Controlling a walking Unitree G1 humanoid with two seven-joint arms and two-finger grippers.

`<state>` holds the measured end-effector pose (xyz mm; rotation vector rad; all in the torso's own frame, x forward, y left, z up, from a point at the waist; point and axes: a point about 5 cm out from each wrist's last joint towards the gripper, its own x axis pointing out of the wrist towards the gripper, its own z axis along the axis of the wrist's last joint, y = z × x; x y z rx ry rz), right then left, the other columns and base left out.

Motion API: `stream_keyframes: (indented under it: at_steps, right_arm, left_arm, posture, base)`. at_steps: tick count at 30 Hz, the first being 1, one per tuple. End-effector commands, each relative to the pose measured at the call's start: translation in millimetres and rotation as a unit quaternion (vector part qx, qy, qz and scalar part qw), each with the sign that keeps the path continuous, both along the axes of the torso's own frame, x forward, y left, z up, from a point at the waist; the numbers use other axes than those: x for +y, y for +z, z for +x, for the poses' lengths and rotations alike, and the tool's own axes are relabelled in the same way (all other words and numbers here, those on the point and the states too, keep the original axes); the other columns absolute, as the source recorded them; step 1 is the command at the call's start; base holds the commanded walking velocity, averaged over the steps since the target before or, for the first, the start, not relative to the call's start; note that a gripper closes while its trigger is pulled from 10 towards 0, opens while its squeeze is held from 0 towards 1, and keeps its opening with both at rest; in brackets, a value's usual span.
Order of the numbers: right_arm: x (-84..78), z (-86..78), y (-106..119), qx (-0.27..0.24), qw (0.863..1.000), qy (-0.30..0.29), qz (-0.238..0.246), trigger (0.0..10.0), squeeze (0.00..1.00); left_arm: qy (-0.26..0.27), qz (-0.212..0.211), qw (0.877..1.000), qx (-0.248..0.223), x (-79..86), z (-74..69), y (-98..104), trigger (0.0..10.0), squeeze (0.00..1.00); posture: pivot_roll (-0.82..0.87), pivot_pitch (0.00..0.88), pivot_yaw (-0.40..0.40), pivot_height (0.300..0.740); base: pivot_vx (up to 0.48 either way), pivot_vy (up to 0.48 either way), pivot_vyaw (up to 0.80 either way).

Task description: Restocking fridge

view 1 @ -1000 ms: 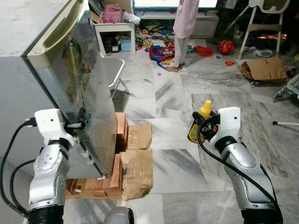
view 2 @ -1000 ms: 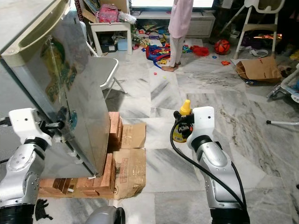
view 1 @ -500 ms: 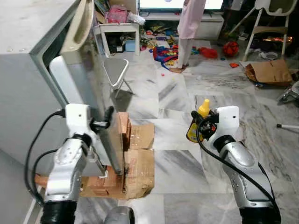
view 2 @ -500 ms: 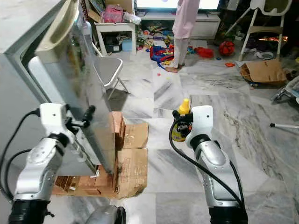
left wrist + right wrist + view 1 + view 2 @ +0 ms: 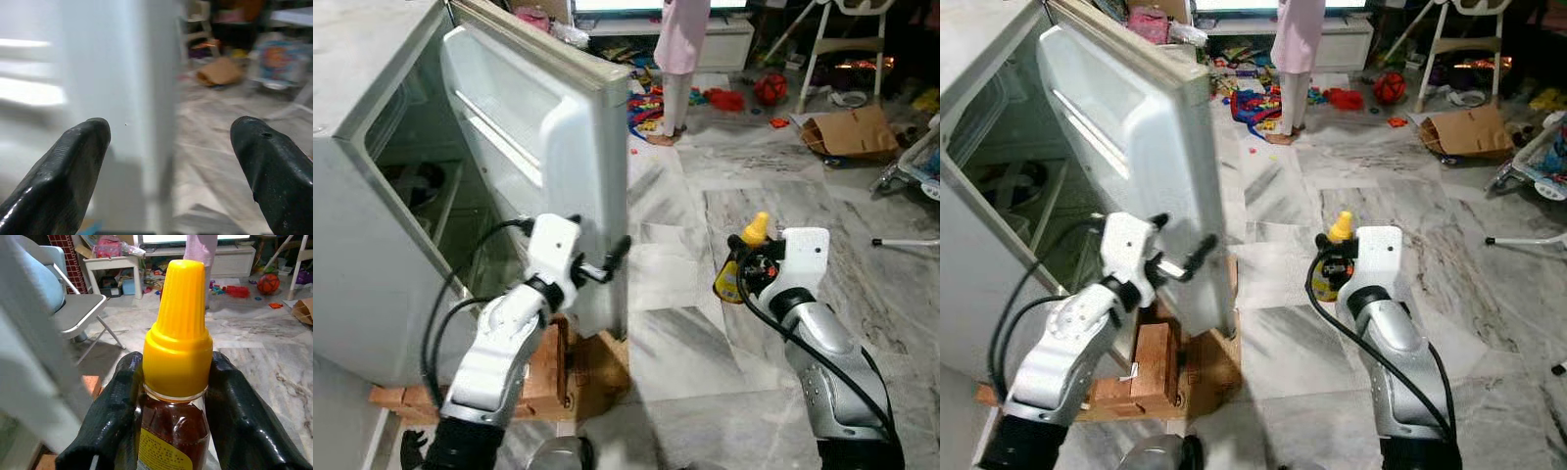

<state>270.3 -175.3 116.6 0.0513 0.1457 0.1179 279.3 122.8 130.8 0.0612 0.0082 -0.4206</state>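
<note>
The white fridge [image 5: 352, 225] stands at my left with its door [image 5: 538, 127] swung wide, the moulded inner side facing me. My left gripper [image 5: 599, 257] is at the door's free edge [image 5: 127, 73], fingers [image 5: 73, 161] open with that edge between them. A bottle [image 5: 738, 276] of brown sauce with a yellow cap [image 5: 177, 333] hangs upright over the marble floor to the right of the door. My right gripper [image 5: 176, 421] is shut on the bottle's shoulders. Inside the fridge I see pale shelves and a dark object [image 5: 411, 181].
Bricks and flattened cardboard [image 5: 543, 362] lie under the fridge's front. A person [image 5: 677, 49] stands on the far floor among scattered toys. A cardboard piece [image 5: 847, 132] and a high chair [image 5: 847, 39] sit at the back right. A folding chair [image 5: 78, 308] stands beyond the door.
The fridge door has swung from nearly shut to wide open, with my left gripper travelling rightward at its edge. The right gripper still holds the bottle in about the same place.
</note>
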Motion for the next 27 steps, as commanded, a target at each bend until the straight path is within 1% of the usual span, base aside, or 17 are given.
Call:
stream_keyframes:
  at_steps: [1,4,7,10,17,20,23,27]
  right_arm:
    - [6.6,3.7,12.7,-0.034,0.999,0.008,0.002,10.0,0.00]
    - [6.8,4.7,13.9,-0.038,0.999,0.006,0.002,10.0,0.00]
    - [7.1,5.5,14.8,-0.042,0.999,0.007,0.002,10.0,0.00]
    - [8.9,6.5,15.3,-0.044,0.999,0.008,-0.001,10.0,0.00]
    - [8.4,7.2,16.0,-0.047,0.999,0.004,-0.005,10.0,0.00]
    - [9.0,8.2,17.3,-0.052,0.999,0.004,-0.006,10.0,0.00]
    - [11.0,10.1,19.5,-0.059,0.998,0.007,-0.008,10.0,0.00]
    - [13.6,11.0,20.4,-0.062,0.998,0.011,-0.010,10.0,0.00]
  left_arm:
    - [0.027,0.004,1.000,0.002,10.3,-0.2,-2.2,10.0,0.00]
    - [0.045,0.002,0.999,0.001,15.9,1.1,-2.1,10.0,0.00]
    - [0.052,-0.001,0.999,-0.004,16.6,2.0,-1.0,10.0,0.00]
    - [0.049,-0.006,0.999,-0.008,10.7,2.3,-0.8,10.0,0.00]
    - [0.046,-0.014,0.999,-0.003,5.1,2.3,-2.2,10.0,0.00]
    - [0.044,-0.006,0.999,-0.011,3.6,2.4,-1.4,10.0,0.00]
    - [0.056,0.018,0.998,-0.013,5.2,3.1,-3.9,10.0,0.00]
    - [0.065,0.021,0.998,-0.006,7.4,3.3,-7.4,10.0,0.00]
  posture:
    - [0.04,0.000,0.007,0.740]
    - [0.05,0.000,0.004,0.740]
    - [0.05,0.000,0.001,0.740]
    - [0.04,0.000,0.001,0.740]
    - [0.04,0.000,0.001,0.740]
    - [0.04,0.000,0.001,0.740]
    - [0.04,0.000,0.000,0.740]
    - [0.04,0.000,0.000,0.740]
  base:
    - [0.000,-0.255,0.00]
    - [0.000,-0.388,0.00]
    - [0.000,-0.462,0.00]
    - [0.000,-0.464,0.00]
    - [0.000,-0.461,0.00]
    - [0.000,-0.455,0.00]
    - [0.364,-0.299,0.00]
    - [0.463,0.000,0.00]
